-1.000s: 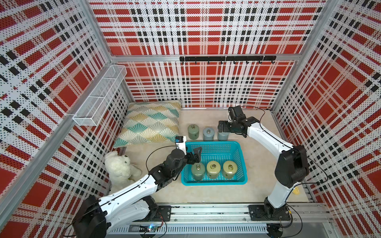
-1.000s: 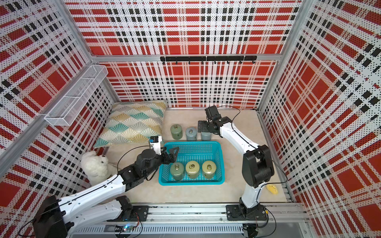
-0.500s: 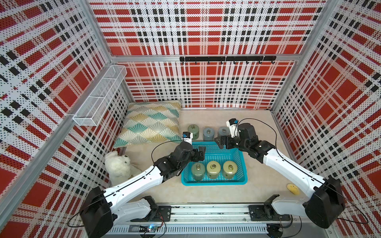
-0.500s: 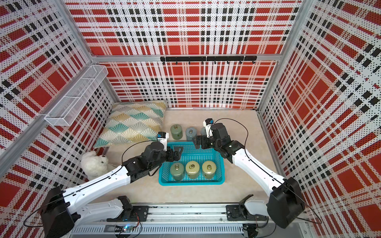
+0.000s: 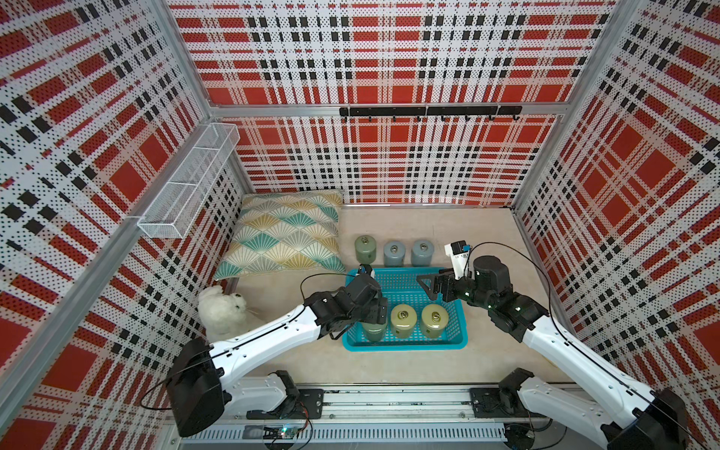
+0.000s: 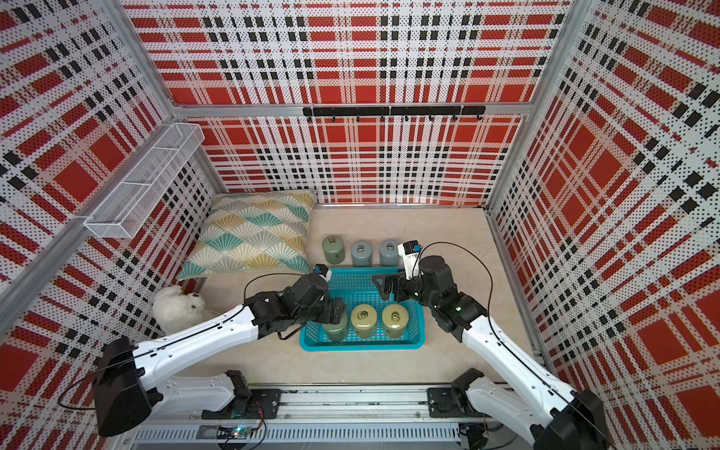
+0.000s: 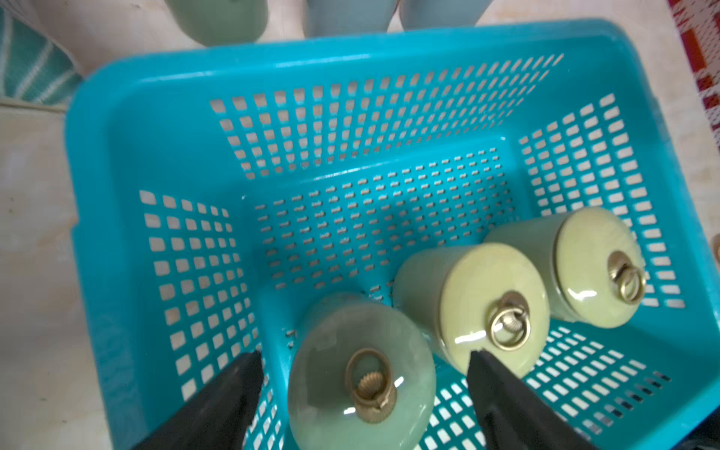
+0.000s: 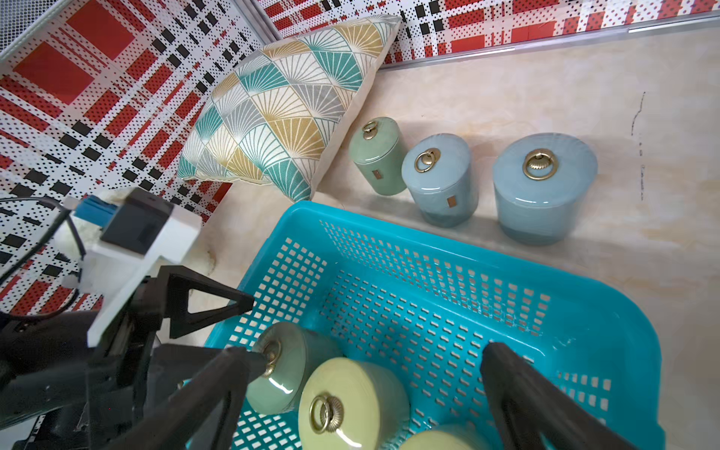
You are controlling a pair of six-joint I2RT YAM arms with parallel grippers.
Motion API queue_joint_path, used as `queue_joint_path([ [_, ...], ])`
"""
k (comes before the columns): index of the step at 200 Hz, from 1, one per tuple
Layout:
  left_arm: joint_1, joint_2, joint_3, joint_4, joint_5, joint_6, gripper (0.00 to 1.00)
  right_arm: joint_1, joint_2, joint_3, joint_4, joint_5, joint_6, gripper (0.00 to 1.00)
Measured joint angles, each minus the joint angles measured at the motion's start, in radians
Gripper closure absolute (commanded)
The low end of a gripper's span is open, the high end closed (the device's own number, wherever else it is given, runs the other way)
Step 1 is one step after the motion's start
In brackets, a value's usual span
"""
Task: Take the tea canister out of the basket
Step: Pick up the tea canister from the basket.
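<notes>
Left pincer (image 7: pixel 363 356) gapes wide astride the grey-green tea canister (image 7: pixel 360 380), upright in the turquoise basket's (image 7: pixel 350 43) corner nearest that arm, seemingly lined up to clamp it; right pincer (image 8: pixel 370 354) hovers spread, empty, out of the way

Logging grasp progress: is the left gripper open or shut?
Open: left gripper black fingers flank the sage-green glazed canister, gaps both sides.

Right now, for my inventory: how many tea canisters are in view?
6. In the basket: one grey-green canister, two yellow-green. On the table behind it: one green, two blue-grey. None seems hidden.
</notes>
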Motion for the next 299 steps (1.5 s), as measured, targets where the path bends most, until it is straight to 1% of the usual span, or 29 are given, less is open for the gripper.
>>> queue_joint_path([
  [22, -0.025, 0.014, 0.008, -0.055, 0.012, -0.013, 0.11, 0.000, -0.002, 0.000, 0.005, -0.019, 0.004, 0.00],
  [74, -0.043, 0.065, 0.028, -0.127, 0.029, -0.021, 0.10, 0.000, -0.030, 0.000, 0.008, -0.077, 0.006, 0.00],
  [133, -0.056, 0.171, 0.043, -0.140, 0.040, -0.003, 0.06, 0.001, -0.035, 0.000, 0.012, -0.094, 0.007, 0.00],
  [219, -0.054, 0.285, 0.062, -0.096, 0.040, 0.049, 0.06, 0.002, -0.022, 0.000, 0.018, -0.116, 0.010, 0.00],
  [276, -0.037, 0.320, 0.062, -0.069, 0.049, 0.071, 0.06, 0.002, -0.016, 0.000, 0.023, -0.130, 0.011, 0.00],
  [288, -0.034, 0.321, 0.062, -0.066, 0.050, 0.072, 0.07, 0.002, -0.013, 0.000, 0.023, -0.131, 0.011, 0.00],
  [299, -0.032, 0.322, 0.062, -0.065, 0.048, 0.075, 0.17, 0.002, -0.009, 0.000, 0.024, -0.134, 0.011, 0.00],
])
